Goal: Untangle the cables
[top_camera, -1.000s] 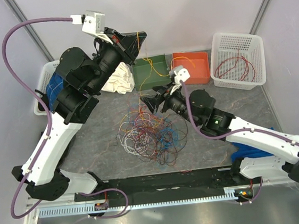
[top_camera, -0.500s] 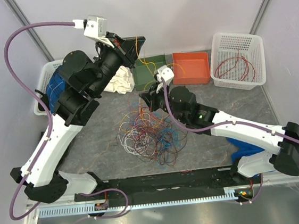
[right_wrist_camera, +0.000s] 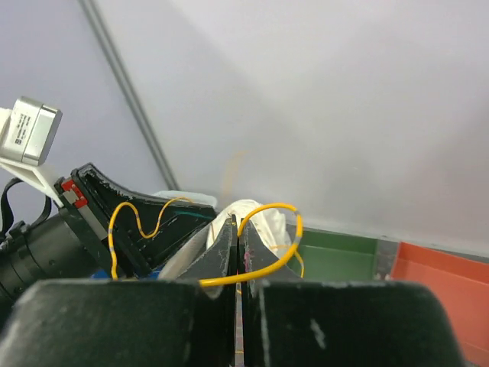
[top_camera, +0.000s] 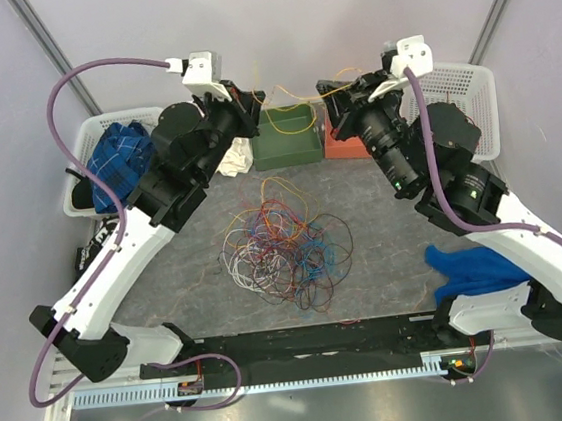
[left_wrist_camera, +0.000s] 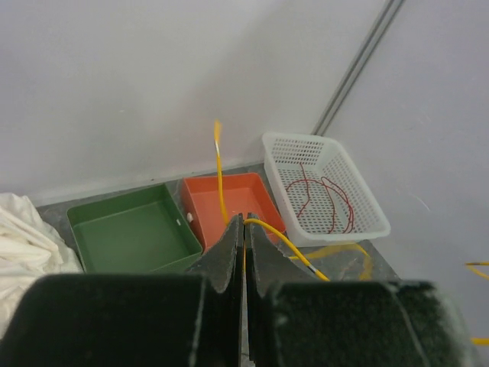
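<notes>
My left gripper is pinched tight on a yellow cable, and my right gripper is clamped on the same cable further along. Both are raised and face each other with a gap between them. The cable's long axis runs sideways from one set of fingertips to the other, roughly level with a slight sag.

From my left wrist, the jaws of the left gripper meet with the yellow cable between them. A short end points straight up past the tips and away from me, while the longer part curves off to the right. Beyond those tips sit a green bin, an orange bin and, further right, a white basket with a red cable looped inside. A white cloth lies to the left.

From my right wrist, the right gripper is shut on the yellow cable, which arches in a loop over the fingertips and then runs left towards the other gripper.

Below and between both grippers, nearer my bases, the pile of cables lies in a loose round tangle on the table.
</notes>
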Tool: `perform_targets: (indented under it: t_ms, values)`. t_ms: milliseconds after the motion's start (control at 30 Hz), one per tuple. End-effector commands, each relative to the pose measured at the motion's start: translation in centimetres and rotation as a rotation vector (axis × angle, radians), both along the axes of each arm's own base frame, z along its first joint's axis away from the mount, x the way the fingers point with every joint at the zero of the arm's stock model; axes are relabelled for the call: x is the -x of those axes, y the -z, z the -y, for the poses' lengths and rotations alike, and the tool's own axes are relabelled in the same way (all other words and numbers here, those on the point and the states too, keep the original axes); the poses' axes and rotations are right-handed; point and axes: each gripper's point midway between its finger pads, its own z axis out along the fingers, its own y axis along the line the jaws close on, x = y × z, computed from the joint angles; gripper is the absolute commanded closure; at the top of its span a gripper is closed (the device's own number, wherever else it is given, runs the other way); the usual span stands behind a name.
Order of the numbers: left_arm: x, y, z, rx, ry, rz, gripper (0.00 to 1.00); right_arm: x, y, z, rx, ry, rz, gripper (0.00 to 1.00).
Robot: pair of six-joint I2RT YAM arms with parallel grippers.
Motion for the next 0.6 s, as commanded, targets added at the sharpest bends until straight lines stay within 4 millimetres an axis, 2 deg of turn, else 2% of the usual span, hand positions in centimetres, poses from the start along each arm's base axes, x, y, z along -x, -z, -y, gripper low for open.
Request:
perform_targets:
  t_ms: [0, 33, 67, 100, 133, 200, 267, 300, 367, 400, 500, 567]
  values:
    - [-2.0, 1.4, 0.4, 0.091, -0.013, -0.042, 0.98, -3.1, 5.7, 0.9, 0.129, 0.119, -0.121, 1.00]
    - [-2.8, 2.9, 1.0, 0.083, -0.009, -0.075, 0.98, -3.7, 7.6, 0.0, 0.127, 0.086, -0.166, 1.00]
    - [-3.2, 3.9, 1.4, 0.081, 0.002, -0.100, 0.98, -4.3, 8.8, -0.1, 0.121, 0.076, -0.199, 1.00]
    - [-3.8, 4.6, 1.3, 0.096, -0.004, -0.124, 0.98, -5.8, 9.8, 1.1, 0.109, 0.100, -0.226, 1.00]
    - [-4.7, 6.1, 1.9, 0.086, -0.003, -0.158, 0.98, -6.5, 11.6, 0.2, 0.091, 0.054, -0.276, 1.00]
    - [-5.9, 7.3, 2.0, 0.105, 0.002, -0.200, 0.98, -8.8, 13.3, 1.4, 0.087, 0.081, -0.319, 1.00]
    - [-7.5, 9.0, 3.0, 0.096, 0.018, -0.242, 0.98, -10.6, 15.1, 0.7, 0.100, 0.065, -0.365, 1.00]
    - [-8.2, 9.7, 2.8, 0.105, 0.014, -0.273, 0.98, -11.8, 15.8, 1.4, 0.100, 0.085, -0.384, 1.00]
    - [-10.0, 10.6, 3.8, 0.108, 0.030, -0.303, 0.98, -14.1, 17.0, 0.7, 0.103, 0.077, -0.419, 1.00]
    - [-10.8, 11.0, 3.7, 0.118, 0.023, -0.320, 0.98, -15.4, 17.5, 1.3, 0.099, 0.094, -0.432, 1.00]
    - [-13.4, 12.3, 4.4, 0.128, 0.008, -0.343, 0.98, -19.7, 19.8, 0.7, 0.088, 0.096, -0.478, 1.00]
    - [-14.8, 11.5, 4.6, 0.152, -0.004, -0.315, 0.98, -21.6, 20.2, 0.7, 0.063, 0.106, -0.472, 1.00]
